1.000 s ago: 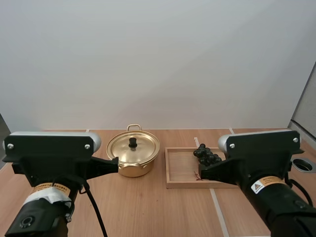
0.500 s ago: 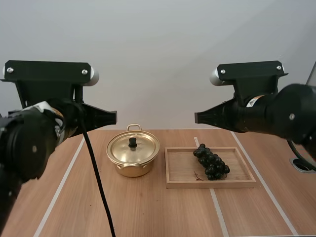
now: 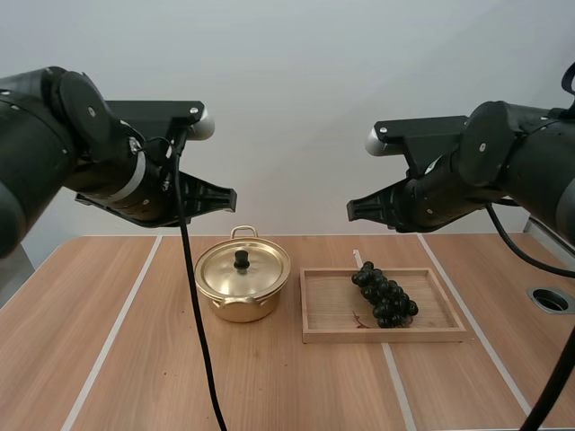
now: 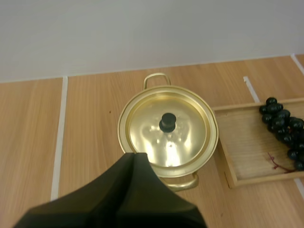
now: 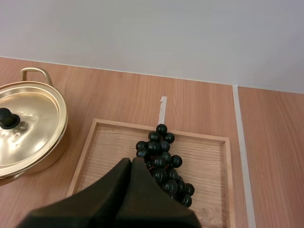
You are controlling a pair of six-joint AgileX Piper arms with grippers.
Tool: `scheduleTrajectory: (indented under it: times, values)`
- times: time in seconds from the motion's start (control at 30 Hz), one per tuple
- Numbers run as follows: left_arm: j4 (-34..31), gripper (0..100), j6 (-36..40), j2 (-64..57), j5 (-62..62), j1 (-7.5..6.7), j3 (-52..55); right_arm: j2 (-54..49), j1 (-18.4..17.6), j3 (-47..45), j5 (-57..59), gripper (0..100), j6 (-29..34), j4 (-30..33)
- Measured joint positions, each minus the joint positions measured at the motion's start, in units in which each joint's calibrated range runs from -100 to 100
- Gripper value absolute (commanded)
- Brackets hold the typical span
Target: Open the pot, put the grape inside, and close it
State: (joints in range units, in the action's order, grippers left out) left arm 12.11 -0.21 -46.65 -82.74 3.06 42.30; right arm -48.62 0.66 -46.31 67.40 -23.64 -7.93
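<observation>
Setting: robot test lab.
Bench (image 3: 269,377): wood-grain top marked with white tape lines (image 3: 112,337), below the left tool (image 3: 230,199).
Wall (image 3: 296,99): bare white, beyond it.
Fitting: cable grommet (image 3: 550,300) set in bench.

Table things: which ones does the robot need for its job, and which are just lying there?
For the job:
pot, with its lid on
bunch of grapes, lying in the wooden tray
left hand and right hand, both shut, up above the table

Just there:
wooden tray
table
</observation>
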Motion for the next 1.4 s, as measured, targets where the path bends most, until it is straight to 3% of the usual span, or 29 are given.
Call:
scheduleTrajectory:
  times: [0.17,0.4,0.6,0.63,0.7,0.77,0.8,0.87,0.9,0.93,1.2,1.4]
  values:
    - [0.04,0,-2.61,3.42,2.11,0.00,0.00,0.00,0.00,0.00,-0.74,0,-3.18,3.01]
    - [-0.37,0,-20.85,3.99,18.77,0.00,-0.11,0.00,0.00,0.00,-1.86,0,-8.26,8.51]
    - [0.09,0,-23.74,3.99,24.11,0.00,-0.26,0.00,0.00,0.00,-2.89,0,-8.61,8.79]
    - [0.09,0,-23.84,3.99,24.59,0.00,-0.26,0.00,0.00,0.00,-2.89,6,-8.61,8.79]
    - [0.09,1,-23.95,3.99,25.11,0.00,-0.26,0.00,0.00,0.00,-2.89,40,-8.61,8.79]
    - [0.09,11,-23.95,3.99,25.88,0.00,-0.26,0.00,0.00,0.00,-2.89,87,-8.31,8.79]
    - [0.09,23,-24.03,3.99,25.88,0.00,-0.26,0.00,0.00,0.00,-2.89,100,-8.22,8.79]
    - [0.09,58,-24.33,3.99,25.88,0.00,-0.26,0.00,0.00,0.00,-2.89,100,-7.81,8.79]
    - [-0.02,85,-24.52,3.99,25.88,0.00,-0.26,0.00,0.00,0.00,-2.89,100,-7.83,8.79]
    - [-0.13,100,-24.77,3.99,25.88,0.00,-0.26,0.00,0.00,0.00,-2.89,100,-7.83,8.79]
    - [0.49,100,-27.27,5.30,19.17,0.00,-0.26,0.00,0.00,0.00,-1.55,100,-7.32,8.79]
    - [6.67,100,-30.79,12.96,14.00,0.00,-0.26,0.00,0.00,0.00,-0.67,100,-6.49,8.79]
